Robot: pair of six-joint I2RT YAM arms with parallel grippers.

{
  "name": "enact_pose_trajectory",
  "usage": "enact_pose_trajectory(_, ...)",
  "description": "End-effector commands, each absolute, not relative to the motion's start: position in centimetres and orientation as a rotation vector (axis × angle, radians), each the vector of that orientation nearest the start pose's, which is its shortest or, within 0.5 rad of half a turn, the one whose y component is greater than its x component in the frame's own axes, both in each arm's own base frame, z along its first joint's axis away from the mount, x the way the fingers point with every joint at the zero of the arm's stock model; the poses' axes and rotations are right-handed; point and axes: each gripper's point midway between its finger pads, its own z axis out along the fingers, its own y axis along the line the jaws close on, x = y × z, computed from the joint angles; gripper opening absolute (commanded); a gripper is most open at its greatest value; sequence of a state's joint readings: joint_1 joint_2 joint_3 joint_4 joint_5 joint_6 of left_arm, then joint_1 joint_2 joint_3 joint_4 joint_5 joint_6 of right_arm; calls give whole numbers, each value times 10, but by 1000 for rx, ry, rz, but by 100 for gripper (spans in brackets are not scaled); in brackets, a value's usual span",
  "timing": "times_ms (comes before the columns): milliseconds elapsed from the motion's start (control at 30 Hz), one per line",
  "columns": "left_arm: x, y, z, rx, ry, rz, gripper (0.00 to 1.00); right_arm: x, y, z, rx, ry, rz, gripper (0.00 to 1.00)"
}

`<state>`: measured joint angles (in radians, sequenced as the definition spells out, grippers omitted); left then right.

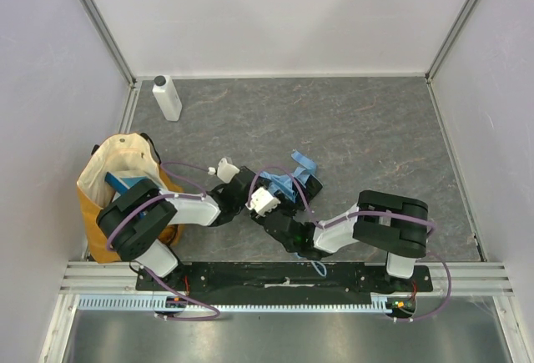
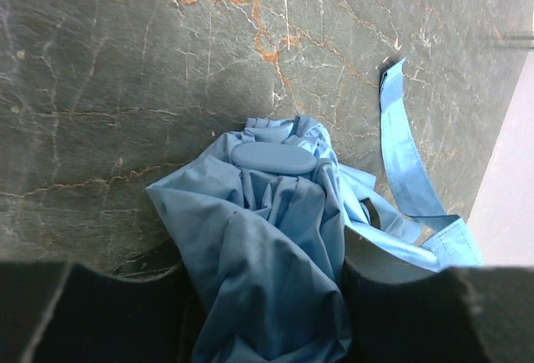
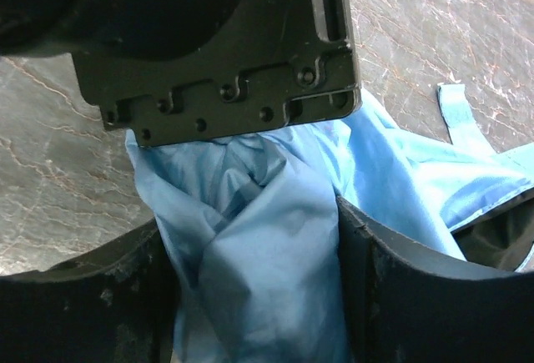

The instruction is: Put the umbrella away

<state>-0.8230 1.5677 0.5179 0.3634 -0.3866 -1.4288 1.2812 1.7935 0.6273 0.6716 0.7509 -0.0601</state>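
Note:
The umbrella [image 1: 294,183] is a crumpled bundle of light blue fabric lying on the dark marbled table, just ahead of both arms. In the left wrist view the umbrella [image 2: 267,238] fills the gap between the black fingers, its oval blue cap [image 2: 274,157] points away and its strap [image 2: 402,150] trails to the right. My left gripper [image 2: 263,313] is shut on it. My right gripper [image 3: 259,296] also has the umbrella [image 3: 267,246] pressed between both fingers, directly below the left gripper's black body [image 3: 225,63]. In the top view the left gripper [image 1: 249,186] and the right gripper [image 1: 279,199] meet at the bundle.
A yellow-and-cream tote bag [image 1: 108,171] stands open at the left edge, beside the left arm's elbow. A white plastic bottle [image 1: 167,98] stands at the back left corner. White walls enclose the table on three sides.

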Motion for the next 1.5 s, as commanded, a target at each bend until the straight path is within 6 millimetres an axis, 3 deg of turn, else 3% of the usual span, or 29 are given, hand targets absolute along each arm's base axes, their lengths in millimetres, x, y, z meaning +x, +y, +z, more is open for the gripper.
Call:
enact_pose_trajectory(0,262,-266,16,-851,2201,-689,2,235,328,17,-829,1787,-49,63)
enact_pose_trajectory(167,260,-266,15,-845,2206,-687,2,232,311,8,-782,1806,-70,33)
enact_pose_trajectory(267,260,-267,15,-845,2206,-694,2,227,306,-2,-774,1837,-45,0)
enact_pose_trajectory(333,260,-269,18,-820,2198,-713,2,220,303,-12,-791,1859,-4,0)
enact_pose_trajectory(367,261,-269,21,-813,2192,-720,9,215,301,-18,-807,1872,23,0)
enact_pose_trajectory(567,270,-266,47,-704,2067,-825,60,194,279,-33,-744,1942,188,0)
enact_pose_trajectory(633,274,-266,60,-659,2036,-885,86,186,276,-39,-731,1985,313,0)
enact_pose_trajectory(667,277,-264,67,-658,2020,-923,89,186,274,-40,-720,2000,359,0)
enact_pose_trajectory(833,285,-246,105,-598,1877,-1096,92,187,284,-38,-709,2051,626,0)
enact_pose_trajectory(1067,275,-228,122,-528,1824,-1116,93,202,295,-28,-650,2124,952,0)
enact_pose_trajectory(1300,263,-231,93,-633,1943,-1158,94,213,299,-35,-533,2250,1213,0)
enact_pose_trajectory(1467,266,-238,72,-756,1995,-1184,94,219,301,-37,-448,2337,1348,0)
